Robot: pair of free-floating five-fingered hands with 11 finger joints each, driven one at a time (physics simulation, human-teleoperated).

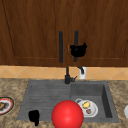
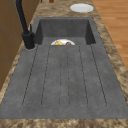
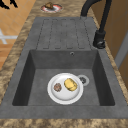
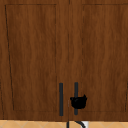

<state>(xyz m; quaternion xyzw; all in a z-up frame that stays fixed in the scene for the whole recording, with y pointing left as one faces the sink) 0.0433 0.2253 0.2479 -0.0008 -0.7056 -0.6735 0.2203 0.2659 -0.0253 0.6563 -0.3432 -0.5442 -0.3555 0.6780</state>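
At the right cabinet handle (image 1: 76, 45) — right hand (image 1: 78, 50), fingers curled round it; left hand (image 1: 34, 116) hangs loosely curled, empty.

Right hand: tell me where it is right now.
In the front view the right hand is up at the wall cabinet, on the right door's handle, above the faucet.

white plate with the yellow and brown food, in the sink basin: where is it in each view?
Front view: plate on the basin floor, lower right, beside the red ball.
Left side view: its far edge peeks over the basin's near lip, upper centre.
Right side view: plate on the basin floor, centre, next to the drain.
Upper view: not in it.
Shared landmark: the black faucet.
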